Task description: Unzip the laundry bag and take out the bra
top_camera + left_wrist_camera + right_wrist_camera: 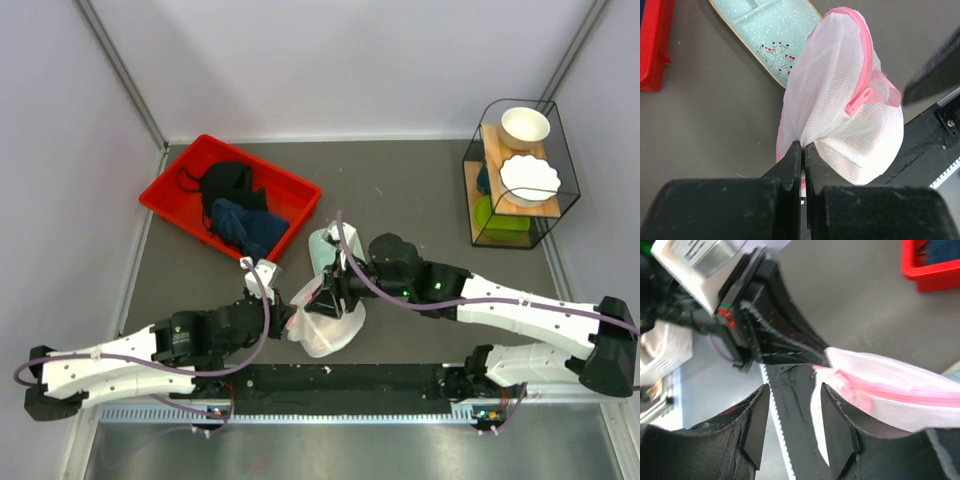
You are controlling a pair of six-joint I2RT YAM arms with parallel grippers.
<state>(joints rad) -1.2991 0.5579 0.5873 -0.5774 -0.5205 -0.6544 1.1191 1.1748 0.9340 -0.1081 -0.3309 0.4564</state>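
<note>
Pinching a fold of white mesh, the left gripper point(802, 148) has its two black fingers pressed together on the near lower edge of the laundry bag point(835, 90), so that the pouch stands on its side, bulging away from the grip. The bag's pink zipper point(866, 65) curves along its rim and ends at a pink tab on the side facing the other arm. Along the stretch that shows, it looks zipped. The bra cannot be made out through the mesh.

The right gripper point(795, 386) is at the bag's opposite side with its jaws partly apart. Between them only the dark table edge shows, and the bag's pink-trimmed rim lies just beside one finger point(837, 432) rather than inside the gap.

From above, the bag sits between the two grippers near the front edge of the grey table point(410, 190). A mint tray point(765, 30) with a small floral print lies flat just beyond it. Farther back on the left is a red bin point(165, 198) holding a black garment point(228, 182) and a dark blue cloth point(245, 228). At the far right a wire shelf point(535, 208) carries two white bowls point(525, 125).
</note>
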